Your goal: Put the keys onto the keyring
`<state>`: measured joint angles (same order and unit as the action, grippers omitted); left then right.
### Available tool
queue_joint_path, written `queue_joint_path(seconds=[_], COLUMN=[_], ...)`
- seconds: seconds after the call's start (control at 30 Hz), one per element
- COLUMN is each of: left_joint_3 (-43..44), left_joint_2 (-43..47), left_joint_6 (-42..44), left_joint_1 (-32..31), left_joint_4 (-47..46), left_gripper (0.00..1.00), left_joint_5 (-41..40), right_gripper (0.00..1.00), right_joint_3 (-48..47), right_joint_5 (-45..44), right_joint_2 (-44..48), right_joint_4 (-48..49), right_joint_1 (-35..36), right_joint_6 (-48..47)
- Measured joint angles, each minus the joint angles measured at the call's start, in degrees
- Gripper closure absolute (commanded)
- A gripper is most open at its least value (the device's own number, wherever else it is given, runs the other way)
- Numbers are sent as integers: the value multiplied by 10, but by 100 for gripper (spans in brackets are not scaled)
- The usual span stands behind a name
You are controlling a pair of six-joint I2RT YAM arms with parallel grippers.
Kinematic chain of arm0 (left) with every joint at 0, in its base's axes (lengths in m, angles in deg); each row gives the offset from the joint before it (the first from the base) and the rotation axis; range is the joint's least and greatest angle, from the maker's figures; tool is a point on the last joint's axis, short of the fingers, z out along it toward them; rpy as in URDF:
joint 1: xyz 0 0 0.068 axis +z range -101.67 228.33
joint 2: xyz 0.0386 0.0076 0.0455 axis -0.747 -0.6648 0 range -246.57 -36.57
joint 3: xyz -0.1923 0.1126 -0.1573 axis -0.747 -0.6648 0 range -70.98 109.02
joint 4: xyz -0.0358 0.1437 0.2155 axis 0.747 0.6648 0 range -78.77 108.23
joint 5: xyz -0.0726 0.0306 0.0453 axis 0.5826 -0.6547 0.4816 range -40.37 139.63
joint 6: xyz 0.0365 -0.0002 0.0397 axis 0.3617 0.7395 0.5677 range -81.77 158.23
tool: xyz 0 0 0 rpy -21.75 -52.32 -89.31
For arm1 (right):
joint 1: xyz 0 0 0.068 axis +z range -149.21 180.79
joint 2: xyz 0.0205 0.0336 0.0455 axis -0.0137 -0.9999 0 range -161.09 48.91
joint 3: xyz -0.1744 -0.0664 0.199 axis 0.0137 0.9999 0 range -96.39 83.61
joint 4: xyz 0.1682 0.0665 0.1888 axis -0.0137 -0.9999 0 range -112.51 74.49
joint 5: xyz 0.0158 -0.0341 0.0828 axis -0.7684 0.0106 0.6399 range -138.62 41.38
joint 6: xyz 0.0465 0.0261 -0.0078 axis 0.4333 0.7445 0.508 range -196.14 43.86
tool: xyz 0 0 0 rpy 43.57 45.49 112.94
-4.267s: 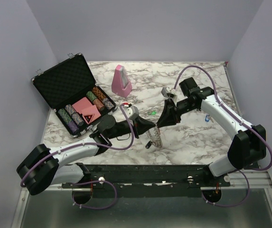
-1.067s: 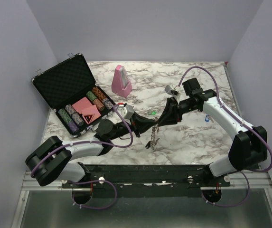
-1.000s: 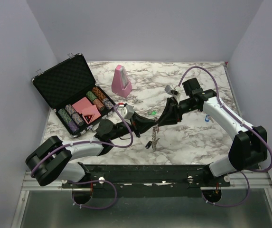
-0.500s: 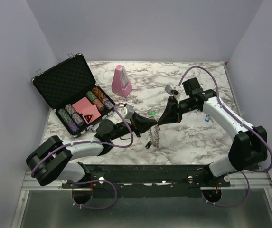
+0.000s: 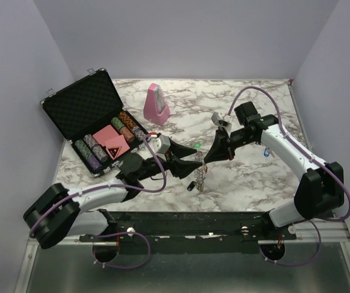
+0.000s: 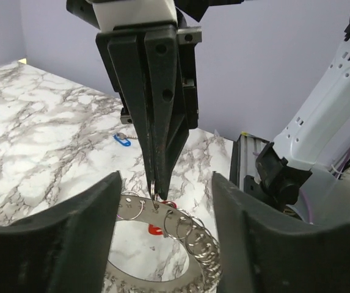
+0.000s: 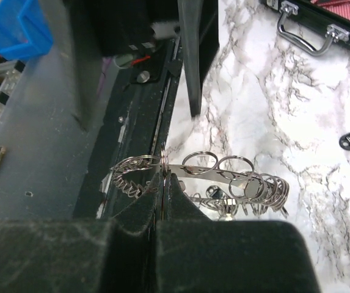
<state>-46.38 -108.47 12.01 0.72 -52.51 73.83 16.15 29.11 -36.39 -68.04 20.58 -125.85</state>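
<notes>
The keyring [image 5: 200, 176] is a silvery band strung with many small rings, and it hangs over the table's middle. My right gripper [image 5: 206, 160] is shut on one small ring at its top, which shows close up in the right wrist view, gripper [image 7: 164, 180] and keyring [image 7: 223, 173]. My left gripper [image 5: 196, 162] stands open, one finger on either side of the keyring [image 6: 193, 235], touching nothing. A black-capped key [image 5: 190, 185] is by the ring's lower end. A blue-capped key [image 5: 266, 152] lies under the right arm. A red cap [image 6: 161, 215] shows through the ring.
An open black case [image 5: 95, 122] of poker chips sits at the back left. A pink metronome [image 5: 156, 102] stands behind the grippers. A small green object [image 5: 196, 145] lies just beyond them. The table's front rail [image 5: 223, 223] runs below both arms.
My left gripper has opened and let go of the keyring. My right gripper has shut on one of its small rings, and the keyring now hangs from it alone.
</notes>
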Motion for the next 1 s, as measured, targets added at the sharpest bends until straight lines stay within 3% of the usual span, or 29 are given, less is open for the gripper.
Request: queue_joint_path(seconds=[0.07, 0.17, 0.27, 0.37, 0.53, 0.83, 1.0], left_joint_3=[0, 8, 56, 117, 197, 256, 283], left_joint_2=[35, 104, 142, 139, 87, 9, -14], left_joint_6=[13, 48, 88, 126, 165, 173, 179], left_joint_1=[5, 23, 43, 52, 53, 52, 40], left_joint_4=[38, 125, 249, 361, 489, 564, 586], left_gripper=[13, 2, 2, 7, 25, 42, 43], left_joint_5=[0, 9, 33, 58, 99, 140, 149], right_gripper=[99, 100, 100, 100, 100, 100, 100], right_joint_3=[-4, -18, -36, -43, -44, -44, -44], right_joint_5=[-15, -39, -62, -76, -91, -100, -101], right_joint_2=[0, 0, 0, -1, -3, -5, -6], right_joint_4=[-17, -46, -78, -97, -116, -121, -121], right_joint_1=[0, 0, 0, 0, 0, 0, 0], right_joint_6=[-18, -49, -82, -103, -119, -123, -123])
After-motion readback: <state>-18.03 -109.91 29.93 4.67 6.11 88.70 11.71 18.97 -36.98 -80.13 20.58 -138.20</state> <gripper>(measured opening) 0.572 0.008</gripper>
